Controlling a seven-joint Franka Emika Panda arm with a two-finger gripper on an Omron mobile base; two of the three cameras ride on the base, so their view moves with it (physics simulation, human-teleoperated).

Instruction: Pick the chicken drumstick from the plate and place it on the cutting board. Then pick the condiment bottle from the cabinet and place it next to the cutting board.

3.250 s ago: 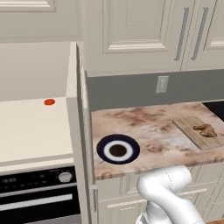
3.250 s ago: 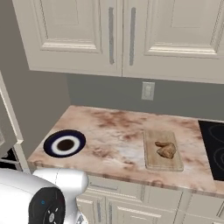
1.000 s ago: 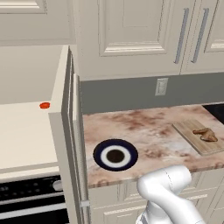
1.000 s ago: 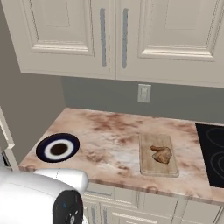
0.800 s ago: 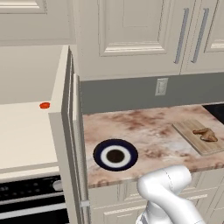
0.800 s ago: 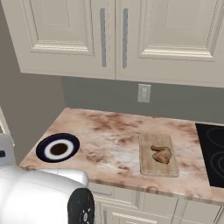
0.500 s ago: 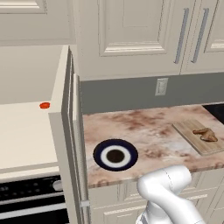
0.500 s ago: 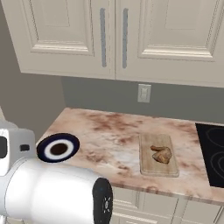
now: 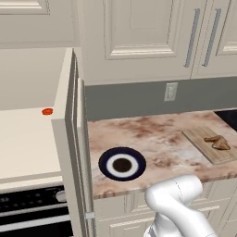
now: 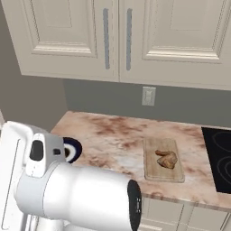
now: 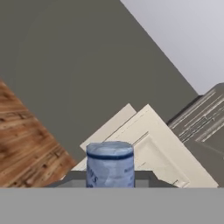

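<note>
In the hand view a light blue-grey cap of the condiment bottle [image 11: 110, 162] stands right between my dark fingers; my gripper [image 11: 110, 178] is shut on it, and the bottle's body is hidden. The chicken drumstick [image 9: 217, 141] [image 10: 166, 158] lies on the cutting board [image 9: 198, 136] [image 10: 162, 174] at the counter's right. The navy-rimmed plate [image 9: 107, 163] [image 10: 75, 149] sits bare at the counter's left, partly behind my arm in the right base view. The cabinet [image 9: 28, 139] is open, its shelf holding a small red disc [image 9: 46, 111].
The cabinet's open door [image 9: 73, 139] juts out edge-on beside the plate. Upper cabinets with paired handles [image 10: 116, 38] hang over the counter. A black cooktop [image 10: 219, 153] lies right of the board, and an oven front [image 9: 32, 210] is below the shelf.
My arm's big white link has swung up into the right base view and now covers part of the plate. Earlier the base shifted, so the whole scene slid. Drumstick and board have not moved.
</note>
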